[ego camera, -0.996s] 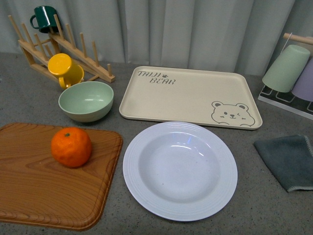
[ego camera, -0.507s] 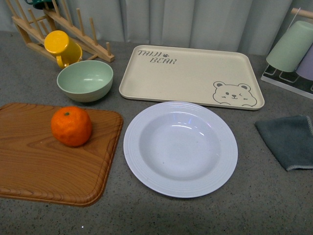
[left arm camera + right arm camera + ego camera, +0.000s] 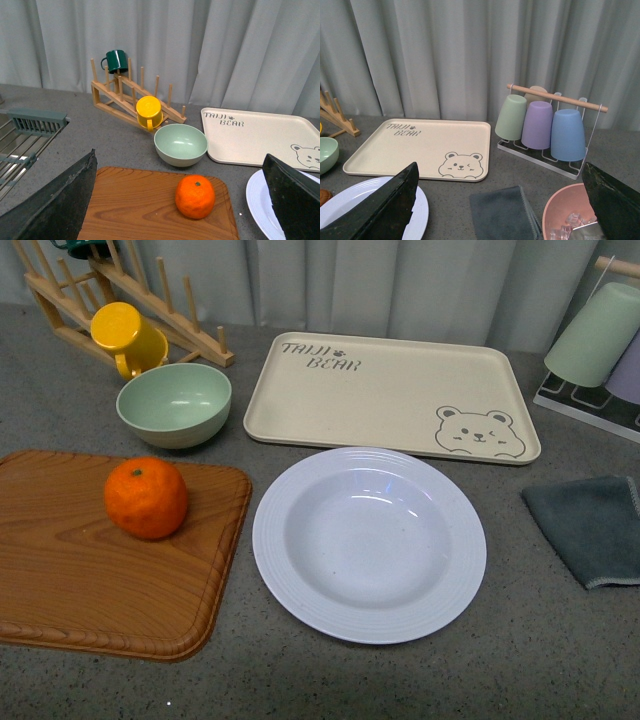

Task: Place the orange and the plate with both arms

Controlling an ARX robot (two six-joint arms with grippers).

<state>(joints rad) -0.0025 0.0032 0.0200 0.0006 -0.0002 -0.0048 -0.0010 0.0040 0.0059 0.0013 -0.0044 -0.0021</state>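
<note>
**Desk:** What's the room like from your end?

**Me:** I see a grey speckled counter (image 3: pixel 500 680) backed by a pale pleated curtain (image 3: pixel 400 280). Neither arm shows in my front view.

**Desk:** Where's the orange?

**Me:** The orange (image 3: pixel 146 498) sits on a wooden board (image 3: pixel 70 590) at the left of the counter, toward the board's far right corner. The plate (image 3: pixel 290 585) lies flat and empty just beside the board on its right. I cannot tell whether the two touch.

**Desk:** And behind them?

**Me:** A beige tray (image 3: pixel 390 400) with a bear drawn on it lies just behind the plate. A green bowl (image 3: pixel 174 403) stands behind the board. Past that, a slanted wooden rack (image 3: pixel 185 325) carries a yellow mug (image 3: pixel 124 336). My left wrist view shows a dark green mug (image 3: pixel 116 60) higher on it, and a wire grid (image 3: pixel 20 150) at the counter's far left.

**Desk:** The right side?

**Me:** A grey cloth (image 3: pixel 588 530) lies right of the plate. My right wrist view shows a cup stand (image 3: pixel 555 97) with green, purple and blue cups, and a pink bowl (image 3: pixel 560 210) near the cloth. It holds clear ice cubes.

**Desk:** Grippers?

**Me:** The left gripper (image 3: pixel 179 154) is held level, short of the board on its near side, fingers spread wide, holding nothing. The right gripper (image 3: pixel 500 165) is spread wide and empty too, held level, short of the plate and cloth.
</note>
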